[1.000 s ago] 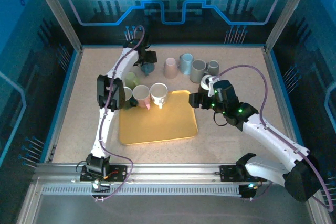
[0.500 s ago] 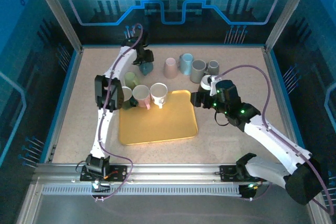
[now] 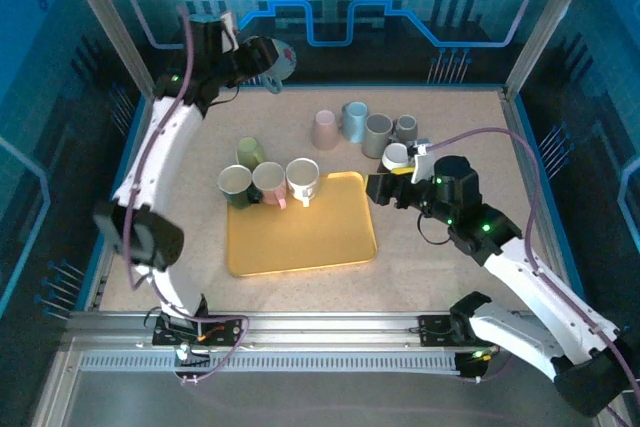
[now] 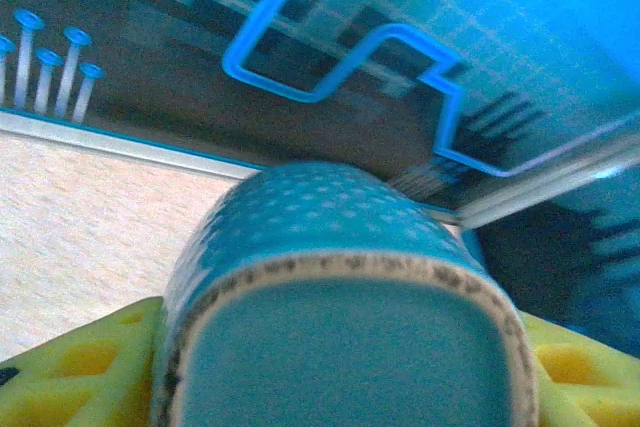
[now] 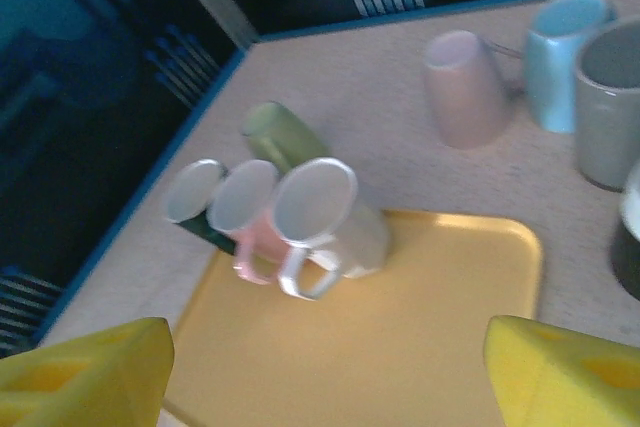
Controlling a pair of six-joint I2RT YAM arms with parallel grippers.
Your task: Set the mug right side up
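Observation:
My left gripper (image 3: 252,59) is shut on a blue dotted mug (image 3: 272,57), held high in the air in front of the back wall at the far left. In the left wrist view the mug (image 4: 340,277) sits between the yellow fingers (image 4: 85,377). It shows a flat blue face ringed by a pale speckled band. The mug lies roughly on its side in the top view. My right gripper (image 3: 375,190) hangs open over the right edge of the yellow tray (image 3: 320,242), nothing between its fingers (image 5: 85,367).
Green (image 3: 250,153), dark green (image 3: 235,184), pink (image 3: 268,182) and white (image 3: 302,179) mugs stand at the tray's far left corner. A pink upturned mug (image 3: 325,130), a light blue one (image 3: 355,119) and grey ones (image 3: 377,134) stand behind the tray. A white mug (image 3: 397,156) sits beside my right gripper.
The left arm has swung up and back, lifting the blue mug off the table at the back to high near the back wall. The right arm has risen slightly.

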